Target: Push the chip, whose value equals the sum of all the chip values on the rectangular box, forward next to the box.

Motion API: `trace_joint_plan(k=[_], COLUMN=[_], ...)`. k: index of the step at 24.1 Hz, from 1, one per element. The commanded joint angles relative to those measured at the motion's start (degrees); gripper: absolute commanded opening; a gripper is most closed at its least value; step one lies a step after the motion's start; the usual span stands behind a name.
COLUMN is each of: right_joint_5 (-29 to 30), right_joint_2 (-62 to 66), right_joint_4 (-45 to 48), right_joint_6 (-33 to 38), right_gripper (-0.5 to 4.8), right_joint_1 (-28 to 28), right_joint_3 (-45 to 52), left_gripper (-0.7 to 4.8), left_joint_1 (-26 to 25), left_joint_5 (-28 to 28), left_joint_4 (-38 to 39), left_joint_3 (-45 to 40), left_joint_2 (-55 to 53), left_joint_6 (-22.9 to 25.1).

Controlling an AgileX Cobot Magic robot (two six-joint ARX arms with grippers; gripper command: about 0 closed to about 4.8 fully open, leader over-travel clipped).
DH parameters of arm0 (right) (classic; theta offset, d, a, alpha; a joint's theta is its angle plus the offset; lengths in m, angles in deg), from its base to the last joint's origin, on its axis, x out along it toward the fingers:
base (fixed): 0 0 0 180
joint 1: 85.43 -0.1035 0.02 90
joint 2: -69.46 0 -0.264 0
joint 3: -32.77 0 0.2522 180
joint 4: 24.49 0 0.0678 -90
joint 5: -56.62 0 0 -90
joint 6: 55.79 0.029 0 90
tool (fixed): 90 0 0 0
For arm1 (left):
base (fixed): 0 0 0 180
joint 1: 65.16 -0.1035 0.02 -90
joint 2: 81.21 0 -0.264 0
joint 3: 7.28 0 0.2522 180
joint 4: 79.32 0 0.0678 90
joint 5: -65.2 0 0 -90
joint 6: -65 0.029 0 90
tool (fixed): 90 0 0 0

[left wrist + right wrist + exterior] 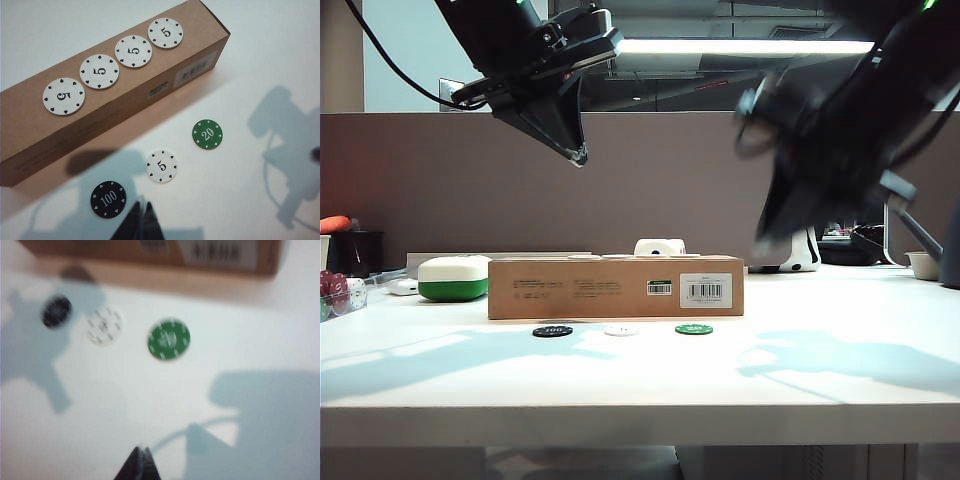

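While both arms hang high above it, the wide white table gives me plenty of bare surface in front of the chips and out to the right, and its front edge runs well clear of everything. On it lies the long low brown cardboard box, side face toward the exterior camera with a white barcode label near its right end; four white round chips marked 5 sit in a row along its top, each inside the box's edges. At the box's left end, a little farther back, I see a white-and-green rounded case. My left gripper hovers up over the left half of the box, its jaws pressed together to a point, as its wrist view also shows. My right gripper, blurred, hangs above the table just past the box's right end; in its wrist view the tips look closed together. Three chips lie in a line on the table just in front of the box, apart from it and from each other: a black round chip marked 100 on the left, a white round chip marked 5 in the middle, and the small flat green round chip marked 20 on the right, with a strip of open table between it and the box's side.
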Motion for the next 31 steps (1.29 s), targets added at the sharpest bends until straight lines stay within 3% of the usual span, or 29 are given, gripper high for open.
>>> trace_joint_plan(k=[1, 11, 18, 21, 31], right_joint_5=[0.26, 0.85, -0.59, -4.17, -4.2], right_joint_2=[5.7, 15.15, 18.21, 20.26, 23.58], right_joint_4=[0.33, 1.05, 1.73, 1.16, 1.51], right_joint_6=[-1.49, -4.92, -5.6, -6.62, -7.96], right_gripper=[-0.05, -0.05, -0.05, -0.05, -0.05], right_joint_1=[-1.22, -3.78, -4.15, -4.24, -4.26], right_joint_3=[-1.27, -5.44, -9.64, -11.58, -12.66], left_gripper=[-0.05, -0.05, -0.05, -0.05, -0.05], left_joint_1=[0.04, 0.04, 0.04, 0.04, 0.04], left_joint_5=[0.0, 0.02, 0.02, 0.02, 0.02], left_joint_4=[-0.52, -0.68, -0.74, -0.74, -0.74], left_joint_3=[0.17, 0.17, 0.17, 0.17, 0.17], left_joint_2=[0.15, 0.15, 0.15, 0.15, 0.15], left_joint_6=[0.02, 0.02, 0.02, 0.02, 0.02])
